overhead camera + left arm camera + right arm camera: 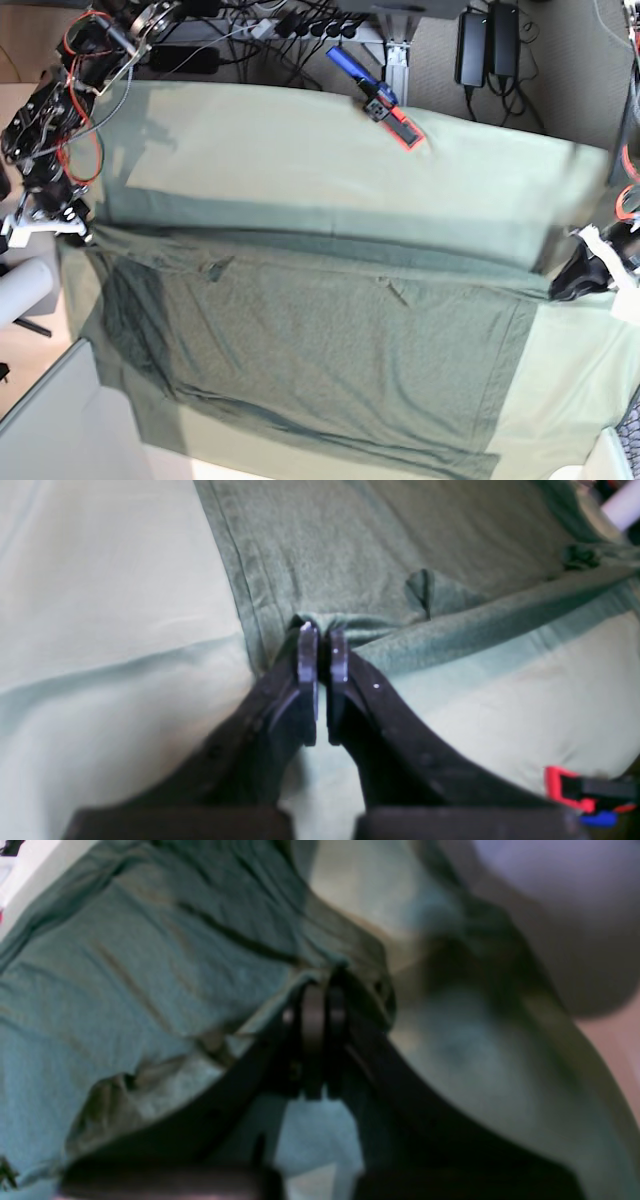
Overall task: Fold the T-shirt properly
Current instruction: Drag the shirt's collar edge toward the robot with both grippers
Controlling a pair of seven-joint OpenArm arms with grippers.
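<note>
The dark olive T-shirt point(320, 340) lies spread flat across the pale mint table cloth point(300, 150), stretched between both arms. My left gripper point(562, 285), at the right edge of the base view, is shut on a pinched fold of the shirt's hem edge, as the left wrist view shows point(321, 630). My right gripper point(78, 235), at the left edge, is shut on bunched shirt fabric, seen in the right wrist view point(324, 990). The shirt also shows in the left wrist view point(350, 555) and the right wrist view point(100, 990).
A red and blue clamp point(380, 100) grips the cloth at the table's far edge and also shows in the left wrist view point(575, 790). Cables and power bricks point(485, 45) lie behind the table. A white cylinder point(20, 290) stands at the left.
</note>
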